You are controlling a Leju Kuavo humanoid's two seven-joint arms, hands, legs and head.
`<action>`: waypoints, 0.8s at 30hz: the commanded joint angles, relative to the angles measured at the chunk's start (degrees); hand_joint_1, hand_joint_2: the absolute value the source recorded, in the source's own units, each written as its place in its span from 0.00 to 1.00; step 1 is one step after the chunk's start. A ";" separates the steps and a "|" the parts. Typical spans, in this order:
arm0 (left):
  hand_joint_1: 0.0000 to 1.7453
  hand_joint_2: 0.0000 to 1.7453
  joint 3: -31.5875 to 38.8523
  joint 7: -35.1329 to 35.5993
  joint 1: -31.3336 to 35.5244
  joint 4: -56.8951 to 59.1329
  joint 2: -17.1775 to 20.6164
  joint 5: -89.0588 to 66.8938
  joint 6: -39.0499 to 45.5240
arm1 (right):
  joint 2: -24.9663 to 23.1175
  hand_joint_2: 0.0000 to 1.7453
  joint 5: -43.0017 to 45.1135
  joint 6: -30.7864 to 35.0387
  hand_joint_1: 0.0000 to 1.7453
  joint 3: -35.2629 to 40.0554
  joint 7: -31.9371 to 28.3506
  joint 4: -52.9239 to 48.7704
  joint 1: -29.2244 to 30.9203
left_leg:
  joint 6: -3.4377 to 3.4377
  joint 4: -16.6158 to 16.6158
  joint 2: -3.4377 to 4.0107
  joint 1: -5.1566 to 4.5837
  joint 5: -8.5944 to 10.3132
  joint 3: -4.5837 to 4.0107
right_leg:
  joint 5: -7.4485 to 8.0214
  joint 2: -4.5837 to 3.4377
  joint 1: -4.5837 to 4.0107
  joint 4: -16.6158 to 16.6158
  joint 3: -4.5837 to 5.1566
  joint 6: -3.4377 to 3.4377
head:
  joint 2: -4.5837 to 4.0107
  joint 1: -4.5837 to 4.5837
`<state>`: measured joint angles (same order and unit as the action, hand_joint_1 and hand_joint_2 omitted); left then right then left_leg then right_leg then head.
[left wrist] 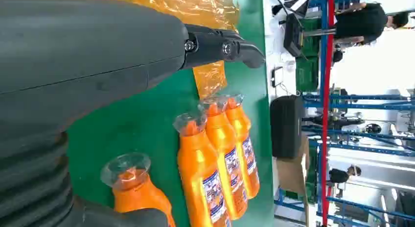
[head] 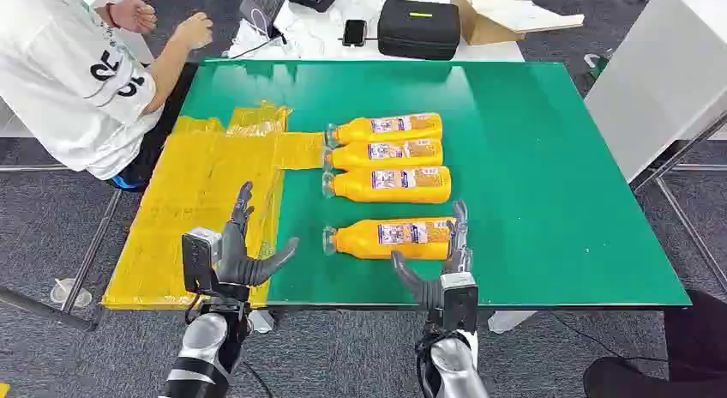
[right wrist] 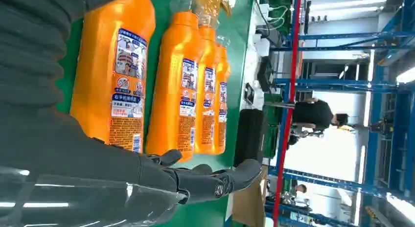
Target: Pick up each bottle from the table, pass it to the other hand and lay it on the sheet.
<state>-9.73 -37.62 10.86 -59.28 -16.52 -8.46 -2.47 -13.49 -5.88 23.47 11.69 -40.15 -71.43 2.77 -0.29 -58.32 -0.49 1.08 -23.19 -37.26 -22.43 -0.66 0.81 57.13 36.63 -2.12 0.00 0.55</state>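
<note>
Right robot hand [head: 441, 261], fingers spread and empty, is held still well above the nearest orange bottle [head: 390, 238]; left robot hand [head: 238, 252] waits open over the yellow sheet [head: 184, 209] for the pass

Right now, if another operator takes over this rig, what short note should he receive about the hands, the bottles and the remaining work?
Left hand: open, holds nothing, over the edge where the yellow sheet meets the green table.
Right hand: open, fingers spread well above the base end of the nearest bottle; no grip yet.
Bottles: four orange bottles lie on their sides on the table. Three lie close side by side farther back, the nearest lies apart.
Done: no bottle is on the sheet.
Left: all four, each picked up, passed to the other hand and laid on the sheet.
</note>
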 commanded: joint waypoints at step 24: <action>0.00 1.00 1.29 -0.20 0.48 0.25 0.53 0.31 1.95 | 1.16 1.00 -1.47 1.05 0.00 -0.44 0.15 2.08 2.29 | 0.07 0.02 0.09 0.00 -0.11 0.32 | -0.09 0.01 -0.04 -0.05 -0.32 0.08 | 0.00 0.00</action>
<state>-9.14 -37.81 10.25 -59.87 -16.55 -8.37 -1.18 -13.49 -7.10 24.46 11.61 -40.15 -71.43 2.82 -0.29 -58.32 -0.50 1.08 -23.18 -37.26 -22.43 -0.66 0.81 57.13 36.63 -2.12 0.00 0.55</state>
